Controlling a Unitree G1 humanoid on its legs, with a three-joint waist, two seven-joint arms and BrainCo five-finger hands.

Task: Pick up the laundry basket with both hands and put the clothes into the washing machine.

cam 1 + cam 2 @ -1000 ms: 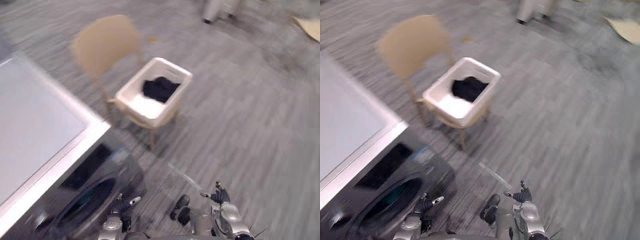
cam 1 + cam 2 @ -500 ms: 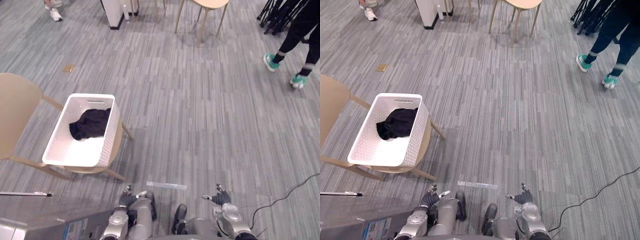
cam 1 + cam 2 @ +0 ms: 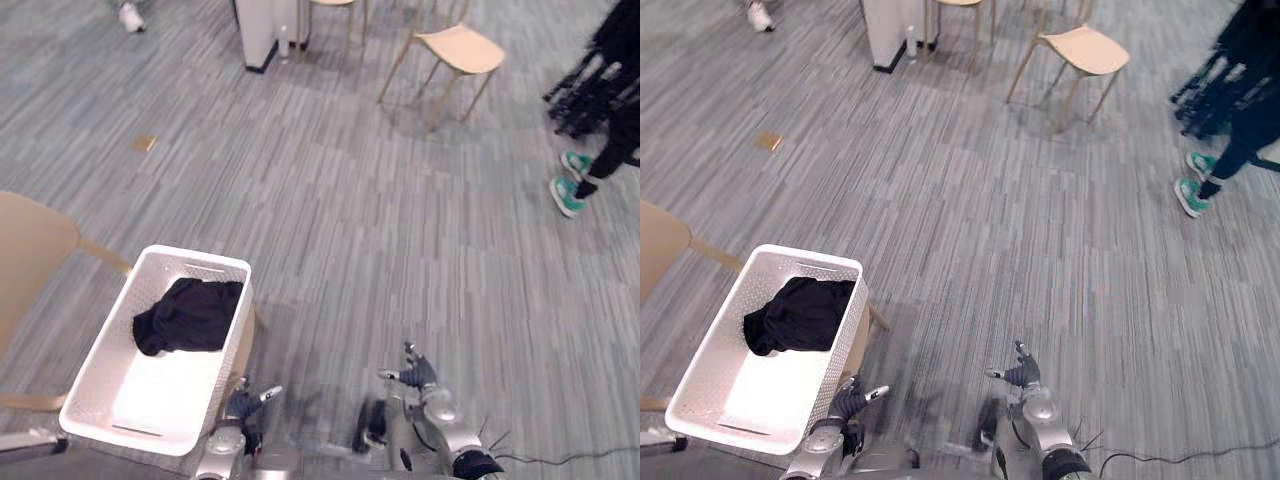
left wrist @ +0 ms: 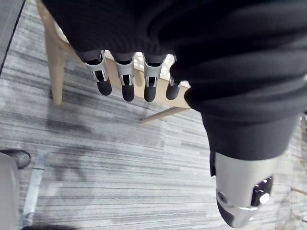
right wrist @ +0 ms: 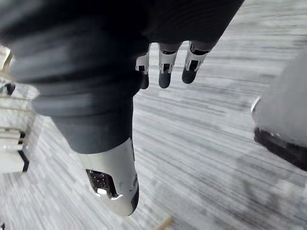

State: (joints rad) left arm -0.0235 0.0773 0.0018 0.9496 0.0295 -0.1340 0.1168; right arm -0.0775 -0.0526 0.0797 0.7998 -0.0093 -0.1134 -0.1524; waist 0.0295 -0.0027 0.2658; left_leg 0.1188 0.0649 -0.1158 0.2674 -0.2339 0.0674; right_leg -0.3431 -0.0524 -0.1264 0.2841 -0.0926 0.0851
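The left hand (image 4: 125,79) and right hand (image 5: 165,67) hung loosely open, empty. The basket (image 3: 200,262) held dark clothes (image 3: 190,314) on a chair (image 3: 30,250).

- Your head's two eyes look steeply down at the floor (image 3: 400,250); both share the laundry basket (image 3: 765,390) and far chair (image 3: 1085,48).
- Wrist cameras sit close behind your left hand (image 4: 127,81) and right hand (image 5: 164,72), facing the floor.

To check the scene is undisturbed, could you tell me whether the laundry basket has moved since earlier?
No: the laundry basket still sits on the chair; the camera shifted.
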